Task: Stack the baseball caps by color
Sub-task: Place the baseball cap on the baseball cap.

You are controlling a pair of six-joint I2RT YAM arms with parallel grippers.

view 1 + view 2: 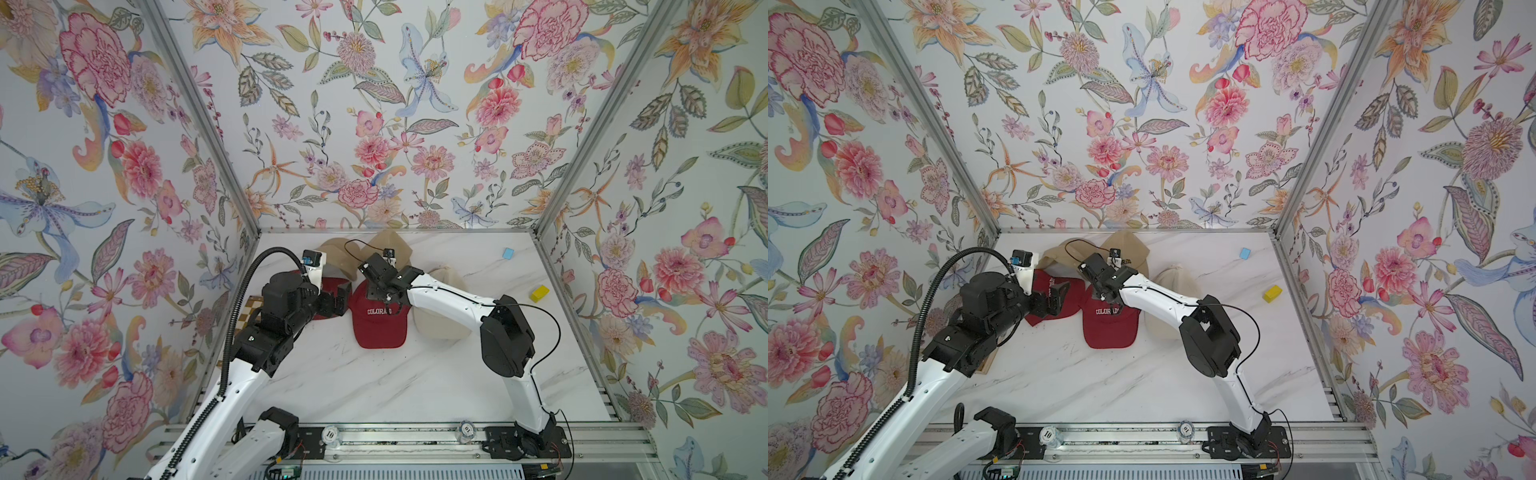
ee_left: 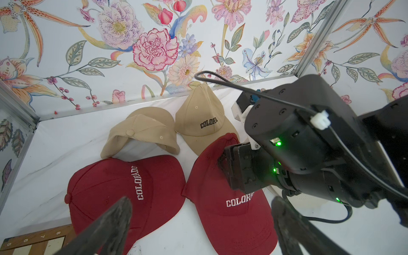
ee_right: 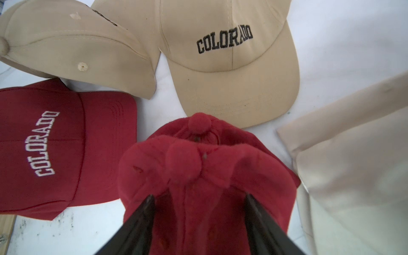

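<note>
In the middle of the table a crumpled dark red cap point(image 3: 198, 172) lies on top of another dark red cap point(image 1: 376, 328) whose top button point(image 3: 198, 123) shows just beyond it. My right gripper point(image 3: 199, 196) hangs over the upper cap's crown, open, with a ridge of its cloth between the parted fingers. A third dark red cap point(image 2: 106, 189) lies flat to the left. My left gripper point(image 2: 202, 199) hovers open above the red caps, holding nothing. Two tan caps point(image 2: 141, 132) point(image 2: 203, 114) sit at the back. Cream cap cloth point(image 1: 436, 324) lies to the right.
A checkered wooden board point(image 2: 33, 242) lies at the left edge, mostly under my left arm. A yellow block point(image 1: 539, 293) and a small blue block point(image 1: 508, 252) sit at the right side. Two poker chips point(image 1: 330, 434) rest on the front rail.
</note>
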